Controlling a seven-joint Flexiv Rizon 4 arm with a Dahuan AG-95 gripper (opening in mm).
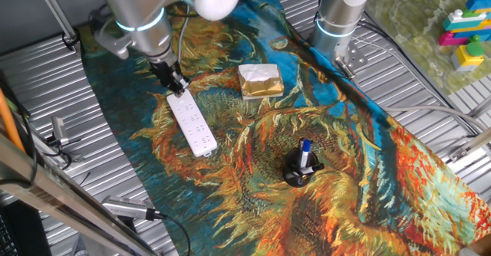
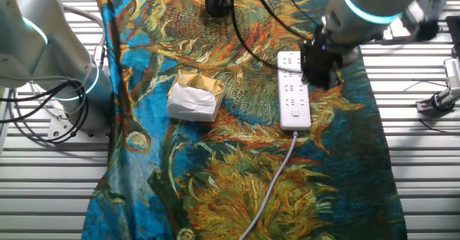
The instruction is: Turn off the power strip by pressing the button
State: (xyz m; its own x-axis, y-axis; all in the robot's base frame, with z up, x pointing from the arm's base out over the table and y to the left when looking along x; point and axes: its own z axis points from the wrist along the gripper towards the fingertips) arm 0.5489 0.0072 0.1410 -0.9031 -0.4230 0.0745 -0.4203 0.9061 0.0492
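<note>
Both fixed views show the gripper well above one end of the strip lying on the cloth, jaws unreadable from where I stand, and an off-centre press could miss the button or skid the strip.

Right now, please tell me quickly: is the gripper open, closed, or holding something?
Gripper: cannot be told. It is well above the cable end of the power strip, and the fingertips are not distinguishable in either view.
</note>
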